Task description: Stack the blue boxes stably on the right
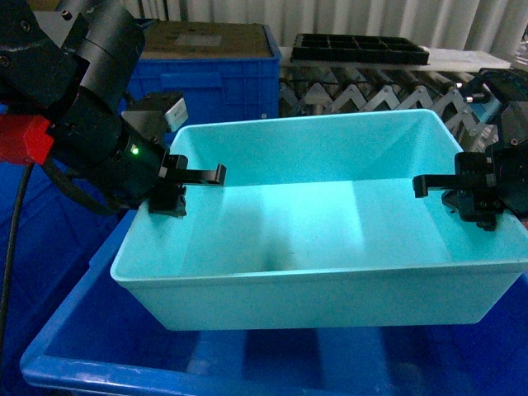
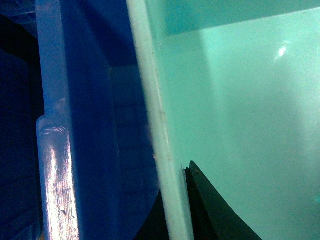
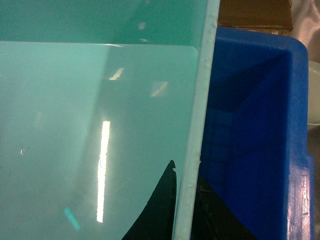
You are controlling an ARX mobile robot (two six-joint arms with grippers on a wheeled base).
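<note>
A light turquoise tub (image 1: 330, 239) is held tilted over a larger dark-blue crate (image 1: 247, 363) at the bottom of the head view. My left gripper (image 1: 176, 188) is shut on the tub's left rim (image 2: 157, 125), one finger inside the wall and one outside. On the opposite side, my right gripper (image 1: 474, 198) is shut on the tub's right rim (image 3: 200, 115) in the same way. In both wrist views the dark-blue crate (image 2: 90, 125) (image 3: 250, 125) lies directly beside and below the tub. The tub is empty.
Another dark-blue crate (image 1: 210, 78) stands behind at the left with a brown cardboard box (image 1: 210, 37) in it. A roller conveyor (image 1: 371, 99) runs across the back, with a black tray (image 1: 359, 48) on it. The brown box (image 3: 255, 14) shows at the right wrist view's top.
</note>
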